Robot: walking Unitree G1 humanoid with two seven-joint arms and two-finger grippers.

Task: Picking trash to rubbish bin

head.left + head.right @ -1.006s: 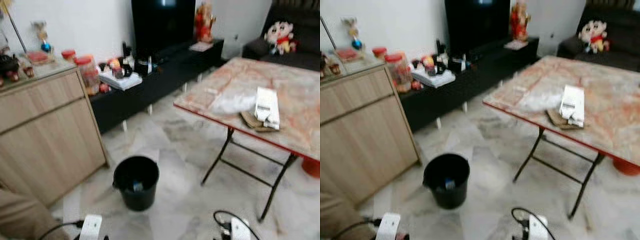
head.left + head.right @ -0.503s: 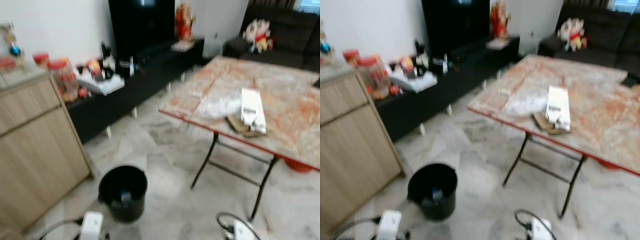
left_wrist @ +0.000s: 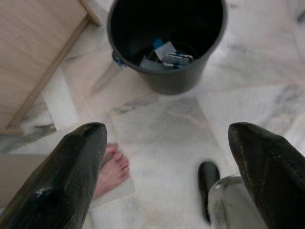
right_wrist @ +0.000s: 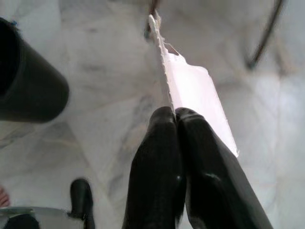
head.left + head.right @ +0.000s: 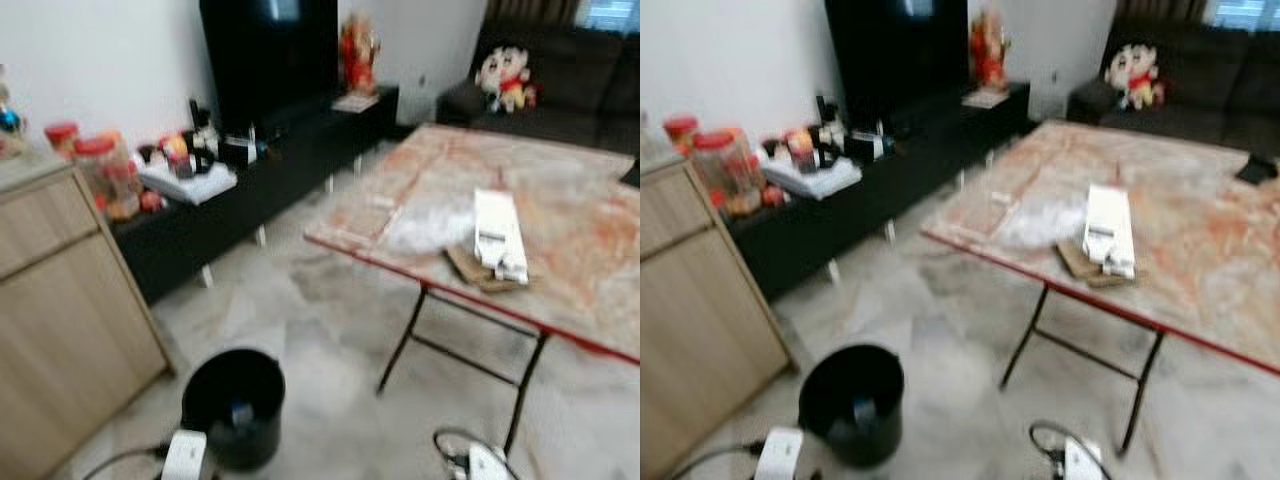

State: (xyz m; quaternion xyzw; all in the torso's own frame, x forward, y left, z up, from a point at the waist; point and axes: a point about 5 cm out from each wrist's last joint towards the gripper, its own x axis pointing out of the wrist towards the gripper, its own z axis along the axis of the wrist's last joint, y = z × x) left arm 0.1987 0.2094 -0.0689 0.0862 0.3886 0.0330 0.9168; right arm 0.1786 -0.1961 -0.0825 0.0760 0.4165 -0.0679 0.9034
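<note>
Marble floor (image 5: 330,330), pale and veined, spreads around us. On it, low at our left, stands the round black rubbish bin (image 5: 233,405), with a few scraps of blue and white litter (image 3: 167,53) lying at its bottom. Beside the bin rises a light wooden cabinet (image 5: 60,330), and past that a long black TV console (image 5: 250,190) runs along the wall, crowded with red-lidded jars (image 5: 105,175), a stack of papers and small ornaments, under a dark television (image 5: 268,55). Ahead and to our right a folding table (image 5: 560,190) on thin black crossed legs has a worn, orange-mottled top; on it lie a clear plastic bag (image 5: 430,225), a white carton (image 5: 498,235) and a flat brown piece of card beneath the carton. A dark sofa (image 5: 570,80) with a plush doll (image 5: 503,75) sits behind the table.

Our right gripper (image 4: 177,112) has its two smooth black fingers pressed together on the edge of a thin white sheet of trash (image 4: 193,100), which sticks out stiffly beyond the tips, above the floor and off to one side of the bin. Our left gripper (image 3: 167,138) hangs with its textured fingers (image 3: 71,176) spread wide and nothing between them, looking down at the bin; a person's bare foot (image 3: 112,169) rests on the floor near it.
</note>
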